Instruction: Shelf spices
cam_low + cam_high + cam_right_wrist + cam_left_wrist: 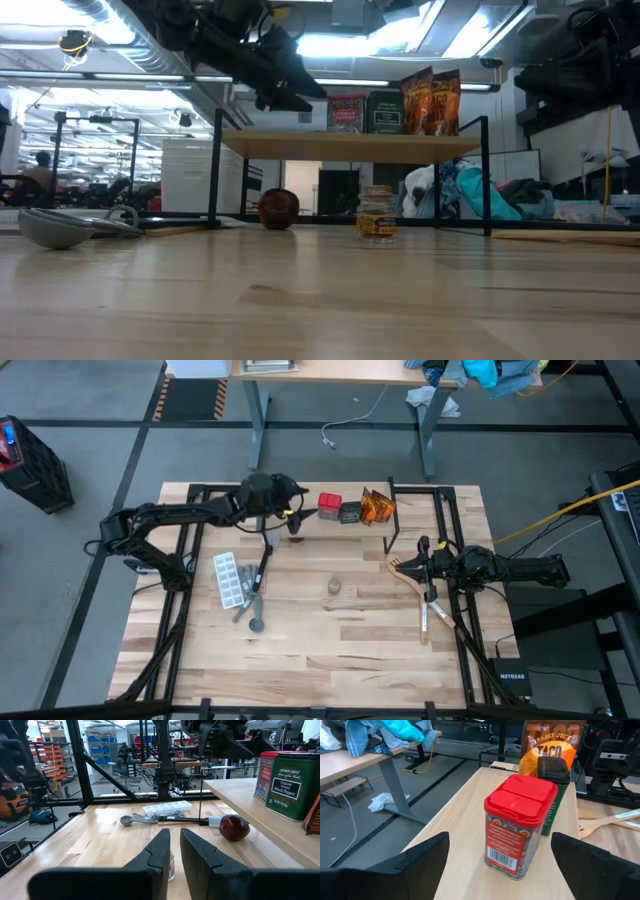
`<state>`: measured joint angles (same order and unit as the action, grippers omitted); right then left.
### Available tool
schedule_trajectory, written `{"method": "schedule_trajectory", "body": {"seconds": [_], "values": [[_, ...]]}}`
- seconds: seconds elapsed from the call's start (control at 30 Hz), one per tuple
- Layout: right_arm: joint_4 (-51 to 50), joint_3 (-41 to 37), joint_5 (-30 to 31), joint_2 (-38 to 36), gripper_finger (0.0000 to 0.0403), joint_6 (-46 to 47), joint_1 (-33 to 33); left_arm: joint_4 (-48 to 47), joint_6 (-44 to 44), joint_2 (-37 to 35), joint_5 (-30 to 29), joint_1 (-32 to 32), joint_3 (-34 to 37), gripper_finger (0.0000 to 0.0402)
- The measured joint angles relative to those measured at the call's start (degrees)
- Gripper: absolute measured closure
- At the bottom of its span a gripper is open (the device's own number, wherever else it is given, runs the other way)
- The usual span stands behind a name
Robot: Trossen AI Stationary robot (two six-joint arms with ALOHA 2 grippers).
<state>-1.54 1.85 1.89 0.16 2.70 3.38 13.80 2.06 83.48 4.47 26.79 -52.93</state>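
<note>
The shelf stands along the table's far edge on thin black legs. On its plank, in a row, stand the red box, the dark green box and the orange packets. My left gripper is open over the shelf, one finger on either side of the red box and just short of it. The tiny jar stands on the table in front of the shelf. My right gripper is shut, raised over the table's right part, pointing toward the jar.
A white blister tray and a grey scoop lie on the table's left part. A black-handled tool and a dark red fruit lie under the shelf. A pale wooden fork lies beside my right gripper.
</note>
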Motion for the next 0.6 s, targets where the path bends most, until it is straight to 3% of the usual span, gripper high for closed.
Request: {"method": "schedule_trajectory", "body": {"seconds": [0.23, 0.6], "values": [[0.00, 0.00, 0.00, 0.00, 0.0352, 0.02, 0.00, 0.14, 1.30, 0.03, 1.03, 1.00, 0.00, 0.0005], [0.00, 0.00, 0.02, -0.02, 0.0352, 0.02, -0.01, 6.55, 0.02, 5.99, 5.36, 2.58, 0.00, 0.0002]]}}
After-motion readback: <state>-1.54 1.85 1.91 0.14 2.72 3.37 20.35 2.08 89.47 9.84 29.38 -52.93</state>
